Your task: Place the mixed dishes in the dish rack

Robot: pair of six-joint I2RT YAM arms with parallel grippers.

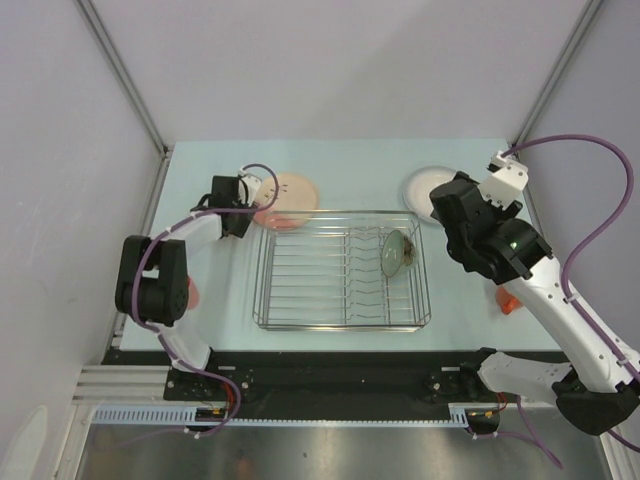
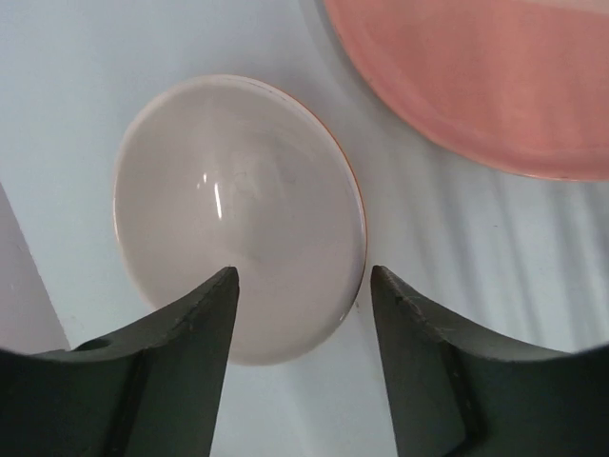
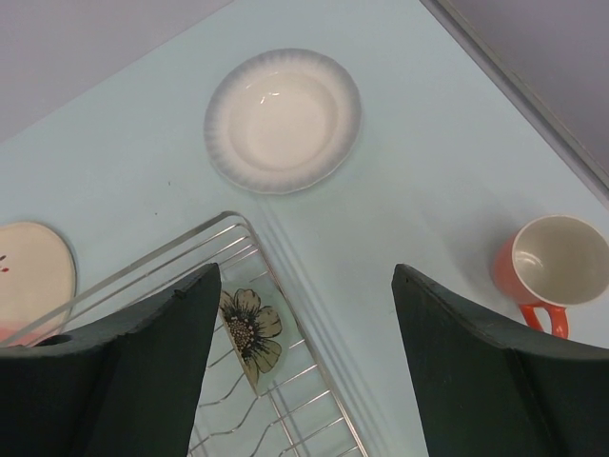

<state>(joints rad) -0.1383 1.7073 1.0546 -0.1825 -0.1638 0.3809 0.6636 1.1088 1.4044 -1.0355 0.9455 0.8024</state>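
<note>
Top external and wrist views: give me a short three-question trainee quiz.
1. True or false: the chrome wire dish rack holds no dishes.
2. Which dish shows under the open left gripper? A steel saucepan; B orange-outside white bowl; C blue jug.
3. Fill in: the orange mug stands nearer the ___ arm.
Key: 1 false, a small green glass bowl stands in it; 2 B; 3 right.

The dish rack [image 1: 340, 325] is shiny chrome wire, the orange-outside white bowl [image 2: 238, 219] and orange mug [image 3: 557, 259] look like smooth, glossy glazed ceramic, the small green glass bowl [image 1: 393, 255] is translucent, and the table [image 1: 330, 170] is matt.
</note>
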